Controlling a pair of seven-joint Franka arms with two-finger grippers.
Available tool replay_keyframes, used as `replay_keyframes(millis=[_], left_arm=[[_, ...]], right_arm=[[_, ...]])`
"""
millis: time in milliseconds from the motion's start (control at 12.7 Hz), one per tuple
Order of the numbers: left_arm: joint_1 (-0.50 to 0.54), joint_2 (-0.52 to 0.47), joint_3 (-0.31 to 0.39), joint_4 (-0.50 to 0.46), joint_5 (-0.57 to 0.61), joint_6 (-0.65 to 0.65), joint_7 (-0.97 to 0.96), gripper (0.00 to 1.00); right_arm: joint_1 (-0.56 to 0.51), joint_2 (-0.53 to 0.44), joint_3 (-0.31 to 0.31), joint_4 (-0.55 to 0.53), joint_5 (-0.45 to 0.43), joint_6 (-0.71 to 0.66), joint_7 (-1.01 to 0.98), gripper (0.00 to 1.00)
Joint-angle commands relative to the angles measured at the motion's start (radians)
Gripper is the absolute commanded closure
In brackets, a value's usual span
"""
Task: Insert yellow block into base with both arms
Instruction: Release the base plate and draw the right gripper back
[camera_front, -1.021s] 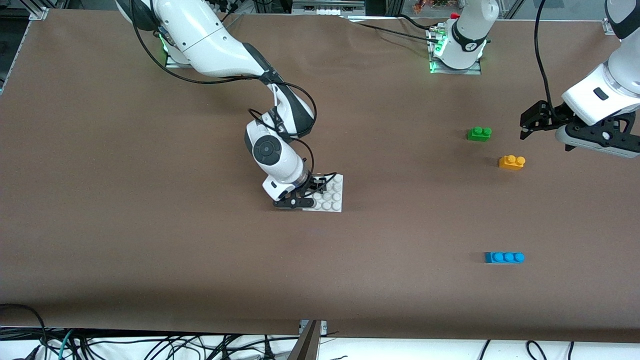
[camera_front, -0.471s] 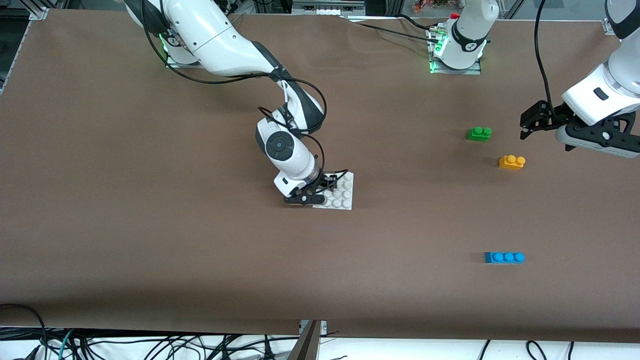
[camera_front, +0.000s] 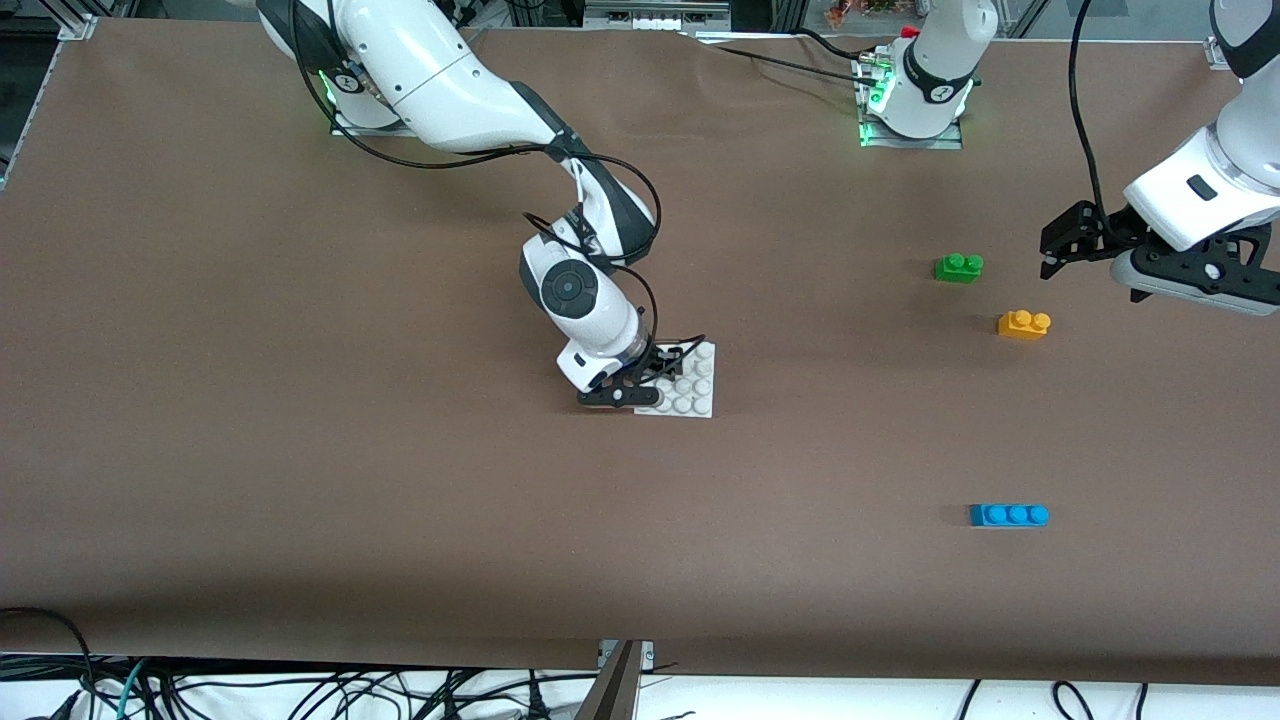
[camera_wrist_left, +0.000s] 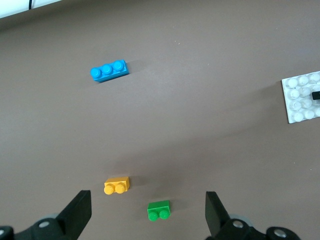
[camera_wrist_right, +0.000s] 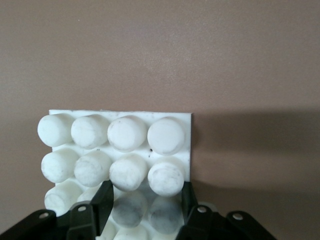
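White arms (camera_front: 440, 70), black joint bands

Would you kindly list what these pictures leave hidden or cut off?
- Front view: the right gripper and its wrist cover part of the base, so the grip point is hidden.
- Right wrist view: the base's nearest stud rows sit behind the fingers and run off the edge.
- Left wrist view: the base is cut by the picture's edge.
- Front view: the left gripper, over the table near the green brick, belongs to an arm cut by the edge.

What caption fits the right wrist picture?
Right hand shut on the white studded base, brown table around.
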Motion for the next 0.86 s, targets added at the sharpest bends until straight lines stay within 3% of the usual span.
replay_keyframes(millis=[0, 79, 157, 471, 785], left_arm=[[0.006, -0.006, 0.000, 0.001, -0.009, -0.013, 0.009, 0.00], [0.006, -0.006, 0.000, 0.001, -0.009, -0.013, 0.009, 0.00], [0.006, -0.006, 0.000, 0.001, -0.009, -0.013, 0.009, 0.00], [0.006, -0.006, 0.000, 0.001, -0.009, -0.013, 0.009, 0.00], [0.006, -0.006, 0.000, 0.001, -0.011, -0.013, 0.008, 0.00]], right_arm=[[0.014, 0.033, -0.005, 0.039, 0.020, 0.004, 0.005, 0.21], [0.013, 0.030, -0.006, 0.039, 0.019, 0.001, 0.005, 0.08], [0.011, 0.025, -0.006, 0.039, 0.019, -0.001, 0.005, 0.03], [0.004, 0.007, -0.015, 0.039, 0.016, -0.018, -0.003, 0.02], [-0.053, -0.053, -0.025, 0.039, -0.018, -0.154, -0.096, 0.01]])
